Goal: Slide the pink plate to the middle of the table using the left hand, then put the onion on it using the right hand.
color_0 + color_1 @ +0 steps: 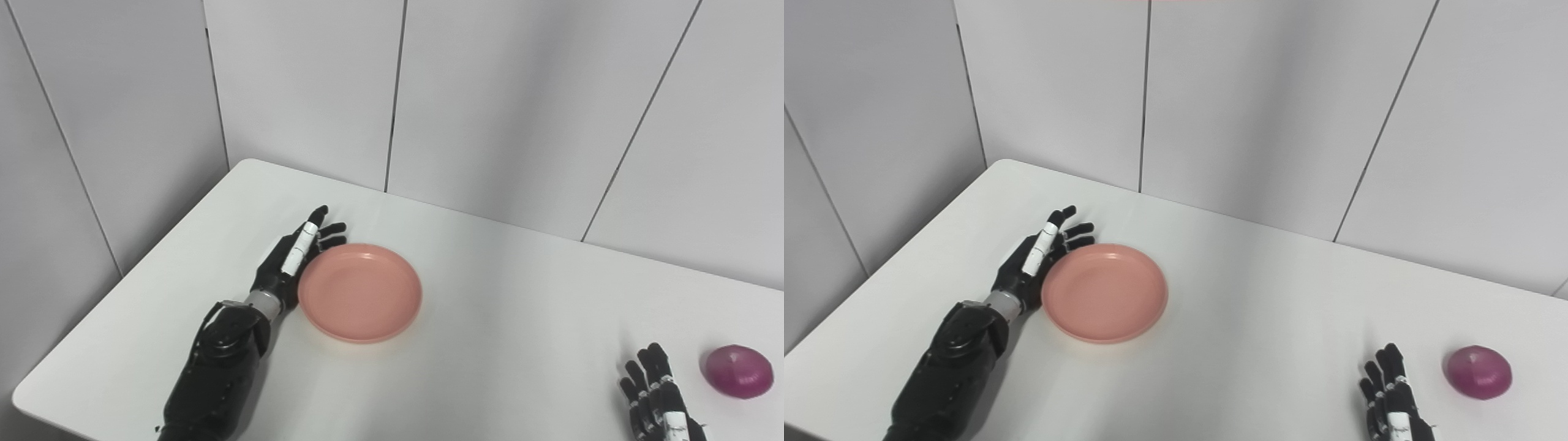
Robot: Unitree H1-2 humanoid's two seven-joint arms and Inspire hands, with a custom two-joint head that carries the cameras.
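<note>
Fingers (309, 236) of black left hand (288, 260) extended flat against rim of round pink plastic plate (360, 291), holding nothing, set for sideways push; black right hand (655, 392) spread empty beside purple onion (738, 371).

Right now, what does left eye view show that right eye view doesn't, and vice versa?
Only left eye view: the table's near left corner, rounded, with the wall below it.

Only right eye view: bare table to the right of the onion, which sits almost at the frame edge in left eye view, plus one more wall seam at far right.

Both: the left robot hand open, fingers straight, lying against the left rim of the empty pink plate; the right robot hand open at the bottom edge, left of the onion and apart from it; the white table.
</note>
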